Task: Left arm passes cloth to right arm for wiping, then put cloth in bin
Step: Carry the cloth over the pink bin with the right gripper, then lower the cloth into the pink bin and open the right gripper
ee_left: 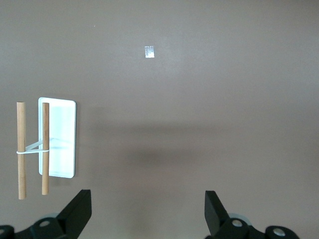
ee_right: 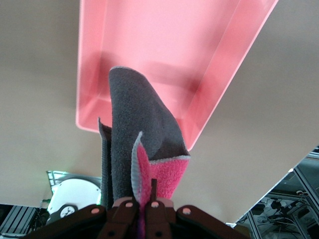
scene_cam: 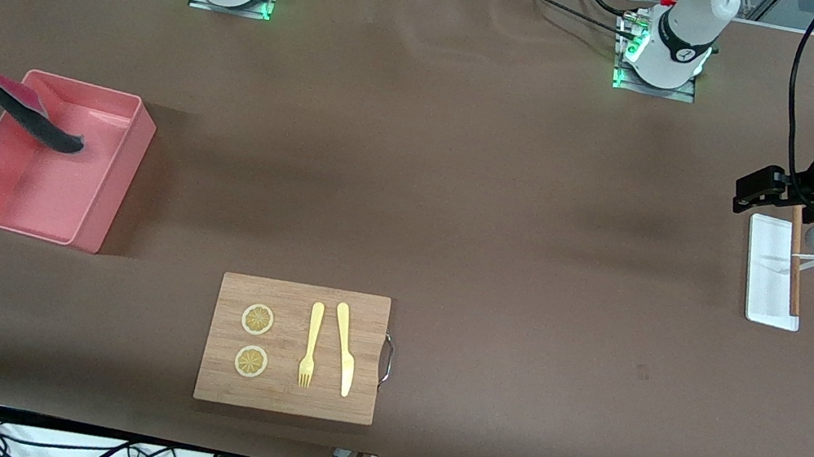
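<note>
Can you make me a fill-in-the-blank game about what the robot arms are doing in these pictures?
1. The right end effector is shut on the ____.
2. The cloth hangs over the pink ____.
3. The left end effector is open over the table, holding ____.
4. On the wooden board lie two lemon slices, a knife and a ____.

Missing words: cloth; bin; nothing; fork

Right pincer (ee_right: 144,209) clamped shut, raised; left pincer (ee_left: 147,211) spread wide, hovering.
</note>
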